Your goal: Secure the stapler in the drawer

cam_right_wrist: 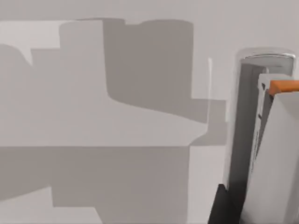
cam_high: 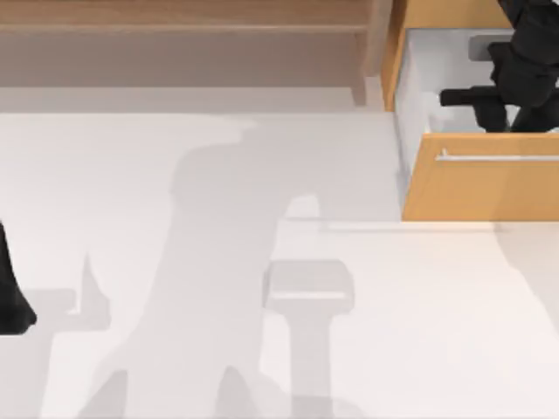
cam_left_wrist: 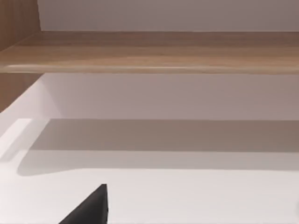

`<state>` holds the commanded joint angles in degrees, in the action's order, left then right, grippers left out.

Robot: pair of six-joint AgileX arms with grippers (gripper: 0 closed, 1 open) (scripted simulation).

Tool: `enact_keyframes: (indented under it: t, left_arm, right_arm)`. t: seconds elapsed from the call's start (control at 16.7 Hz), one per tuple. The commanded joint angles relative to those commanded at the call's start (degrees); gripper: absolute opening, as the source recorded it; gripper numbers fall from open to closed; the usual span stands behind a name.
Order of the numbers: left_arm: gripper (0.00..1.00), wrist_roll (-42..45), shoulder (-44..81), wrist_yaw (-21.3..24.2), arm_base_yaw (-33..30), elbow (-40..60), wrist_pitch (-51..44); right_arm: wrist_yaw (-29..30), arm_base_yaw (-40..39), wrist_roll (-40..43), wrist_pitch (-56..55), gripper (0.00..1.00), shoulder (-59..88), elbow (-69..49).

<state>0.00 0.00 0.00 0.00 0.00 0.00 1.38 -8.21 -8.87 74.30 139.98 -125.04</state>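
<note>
the left tool (cam_high: 13,301) sits parked at nine o'clock on the white desk (cam_high: 218,262); i cannot tell its state. at two o'clock the drawer (cam_high: 480,188) is pulled out. the right tool (cam_high: 502,100) reaches inside, by the gray stapler (cam_right_wrist: 273,154); i cannot tell its state.

Open orange-fronted drawer (cam_high: 476,179), top right, grey stapler (cam_right_wrist: 275,154) inside

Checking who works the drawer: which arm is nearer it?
Right. The right gripper is over the open drawer; the left arm sits at the table's far left edge.
</note>
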Motion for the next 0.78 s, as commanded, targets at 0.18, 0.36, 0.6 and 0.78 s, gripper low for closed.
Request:
enact_keyframes:
  t: [0.18, 0.36, 0.6, 0.78]
  left_arm:
    - [1.0, 0.0, 0.0, 0.0, 0.0, 0.0, 0.0]
    - [1.0, 0.0, 0.0, 0.0, 0.0, 0.0, 0.0]
    - [1.0, 0.0, 0.0, 0.0, 0.0, 0.0, 0.0]
    - [1.0, 0.0, 0.0, 0.0, 0.0, 0.0, 0.0]
  right_arm:
    - [0.0, 0.0, -0.7, 1.0, 0.0, 0.5, -0.6]
    - [-0.1, 0.2, -0.8, 0.8, 0.0, 0.5, -0.5]
    - [-0.1, 0.1, -0.7, -0.6, 0.0, 0.6, 0.6]
    - [0.0, 0.0, -0.7, -1.2, 0.0, 0.6, 1.5]
